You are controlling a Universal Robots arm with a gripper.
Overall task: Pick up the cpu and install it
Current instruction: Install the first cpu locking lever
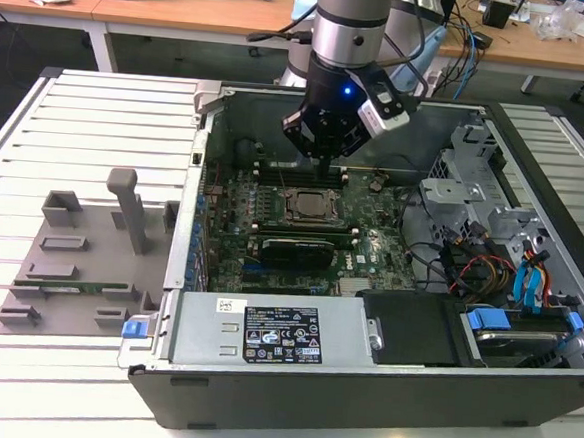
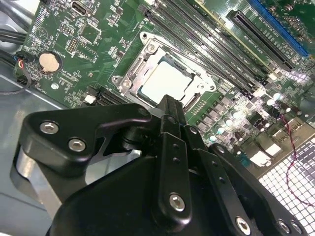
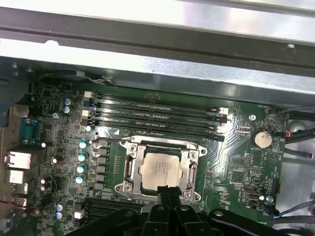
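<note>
Cpu [image 3: 161, 168] sits in the metal-framed socket [image 3: 129, 169] on the motherboard [image 1: 370, 250], inside the open computer case [image 1: 211, 113] at the centre of the exterior view. The arm hangs upright above it, and the gripper [image 1: 325, 164] is pinched together, empty, just beside the socket's edge. Its pale silver top shows in both wrist views. The exterior view shows a grey fixture [image 1: 78, 264] at lower left.

You'll see the gripper [image 1: 323, 164] hanging inside the open computer case [image 1: 359, 404], fingers drawn together, just at 12 o'clock of the socket [image 1: 291, 211] where the cpu [image 1: 312, 206] lies. The long black card [image 1: 295, 249] lies at the socket's 6 o'clock. The grey fixture [image 1: 78, 264] sits at the case's 9 o'clock.
</note>
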